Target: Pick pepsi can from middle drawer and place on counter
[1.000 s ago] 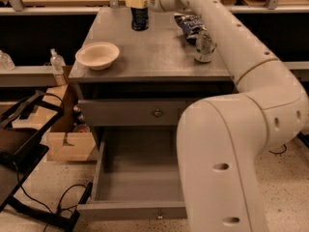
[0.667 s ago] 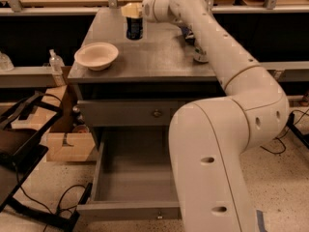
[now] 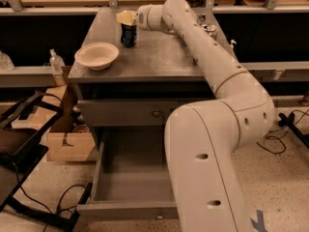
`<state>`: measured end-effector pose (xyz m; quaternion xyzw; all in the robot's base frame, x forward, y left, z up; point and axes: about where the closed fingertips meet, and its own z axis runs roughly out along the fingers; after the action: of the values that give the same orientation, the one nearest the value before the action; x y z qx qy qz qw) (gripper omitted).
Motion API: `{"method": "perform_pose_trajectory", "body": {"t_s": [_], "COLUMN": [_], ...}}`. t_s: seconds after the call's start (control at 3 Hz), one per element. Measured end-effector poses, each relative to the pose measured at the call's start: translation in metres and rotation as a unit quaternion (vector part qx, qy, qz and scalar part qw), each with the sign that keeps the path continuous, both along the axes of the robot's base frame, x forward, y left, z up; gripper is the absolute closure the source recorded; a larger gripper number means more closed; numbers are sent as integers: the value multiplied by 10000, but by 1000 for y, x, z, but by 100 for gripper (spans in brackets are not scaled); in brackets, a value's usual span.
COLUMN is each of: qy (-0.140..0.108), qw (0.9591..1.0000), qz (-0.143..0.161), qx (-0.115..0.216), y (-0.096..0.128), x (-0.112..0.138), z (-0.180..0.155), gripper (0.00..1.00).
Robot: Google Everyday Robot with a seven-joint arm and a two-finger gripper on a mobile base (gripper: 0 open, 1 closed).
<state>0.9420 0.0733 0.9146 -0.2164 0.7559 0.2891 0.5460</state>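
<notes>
nearest to us, the wide, deep grey middle drawer (image 3: 130, 182) stands pulled out. its visible floor holds no can, though the robot's thick white arm (image 3: 207, 144) covers its right side. above it, the shallower grey drawer with a round knob (image 3: 120, 112) is closed. on the flat grey matte counter (image 3: 159, 57), a round cream bowl (image 3: 96, 55) sits at the near left. beyond it, far left of centre, the small dark blue pepsi can (image 3: 128, 35) stands upright, its base at the surface or just above it; we cannot tell which. the gripper (image 3: 126, 17) sits right over the can's silver top, and it is opening at the rim, its yellowish pads (image 3: 126, 17) close to it. at the far right, a taller silver can (image 3: 210, 30) shows partly behind the arm.

we judge the pick from the drawer done and the placing nearly so. what looks left is to finish letting go of the can and lift the gripper clear without tipping it.
</notes>
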Motion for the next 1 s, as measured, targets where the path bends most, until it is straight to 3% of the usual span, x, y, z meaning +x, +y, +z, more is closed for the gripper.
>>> {"method": "perform_pose_trajectory", "body": {"t_s": [1.0], "qy": [40], "qw": [10000], "qz": [53], "qx": [-3], "y": [10], "x": [0], "z": [-7], "gripper": [14]}}
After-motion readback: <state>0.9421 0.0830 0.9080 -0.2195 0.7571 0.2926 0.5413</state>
